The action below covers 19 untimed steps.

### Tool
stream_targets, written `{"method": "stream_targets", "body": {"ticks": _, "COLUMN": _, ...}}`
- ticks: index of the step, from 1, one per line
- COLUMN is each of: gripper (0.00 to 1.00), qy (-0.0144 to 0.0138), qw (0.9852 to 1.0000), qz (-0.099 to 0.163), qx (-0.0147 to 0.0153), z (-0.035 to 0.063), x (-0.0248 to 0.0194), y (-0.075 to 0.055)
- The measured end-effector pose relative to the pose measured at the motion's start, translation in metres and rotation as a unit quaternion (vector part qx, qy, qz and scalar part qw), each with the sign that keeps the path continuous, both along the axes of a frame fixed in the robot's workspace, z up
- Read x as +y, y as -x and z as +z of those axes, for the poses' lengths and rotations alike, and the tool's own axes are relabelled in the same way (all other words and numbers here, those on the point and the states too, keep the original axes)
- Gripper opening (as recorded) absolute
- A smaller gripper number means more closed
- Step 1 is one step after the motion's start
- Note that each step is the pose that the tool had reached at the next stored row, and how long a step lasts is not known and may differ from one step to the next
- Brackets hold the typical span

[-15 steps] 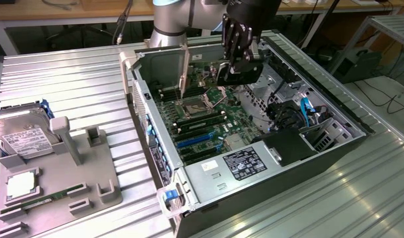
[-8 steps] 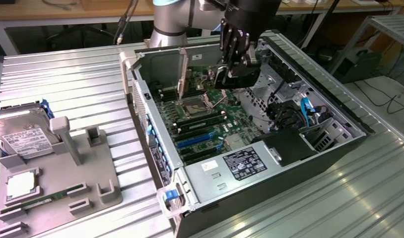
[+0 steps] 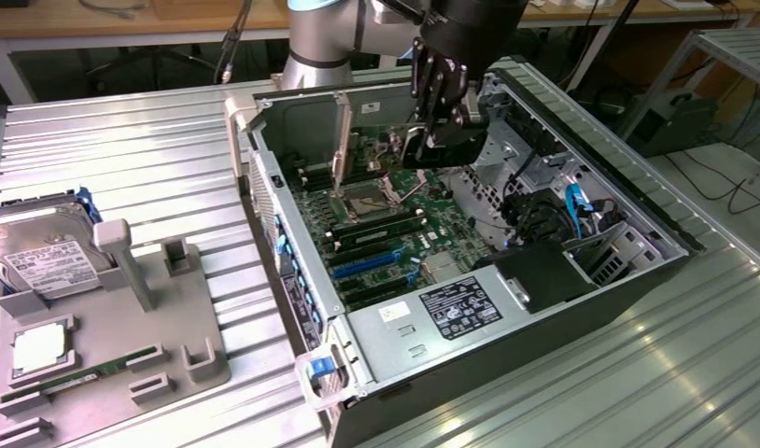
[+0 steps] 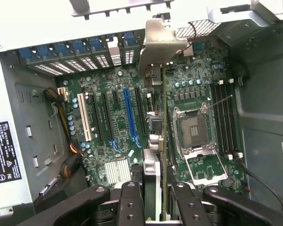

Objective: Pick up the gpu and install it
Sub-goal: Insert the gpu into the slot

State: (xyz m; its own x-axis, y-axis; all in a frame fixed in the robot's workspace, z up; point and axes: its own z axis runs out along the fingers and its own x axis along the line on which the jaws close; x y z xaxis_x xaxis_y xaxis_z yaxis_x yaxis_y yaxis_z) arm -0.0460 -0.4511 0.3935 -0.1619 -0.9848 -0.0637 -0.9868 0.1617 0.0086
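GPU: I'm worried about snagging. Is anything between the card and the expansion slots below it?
Nothing visible is. The gripper holds the gpu edge-on above the motherboard, and the blue slot and the black slots beside it are bare. The cables lie off to one side, by the case wall.

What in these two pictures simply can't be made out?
- One of the gpu's flat faces: the wrist view sees it edge-on in the gripper; in the exterior view only the other face shows.
- The slot under the card: hidden by the card itself in the wrist view.
- The power supply label: its text is too small in the exterior view.
- The hard drive: cut off by the exterior view's left edge.
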Motion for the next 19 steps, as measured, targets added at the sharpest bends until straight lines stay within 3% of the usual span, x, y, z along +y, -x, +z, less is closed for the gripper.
{"method": "stream_targets", "body": {"ticks": 5, "gripper": 0.28, "qy": -0.0009, "qw": 0.9999, "qz": 0.016, "qx": 0.0, "z": 0.0, "x": 0.0, "y": -0.0001}}
{"method": "stream_targets", "body": {"ticks": 10, "gripper": 0.28, "qy": -0.0019, "qw": 0.9987, "qz": 0.051, "qx": 0.0, "z": -0.0004, "x": 0.0, "y": -0.0002}}
{"method": "stream_targets", "body": {"ticks": 19, "gripper": 0.28, "qy": -0.0021, "qw": 0.9985, "qz": 0.055, "qx": 0.0001, "z": -0.0047, "x": -0.0003, "y": 0.0062}}
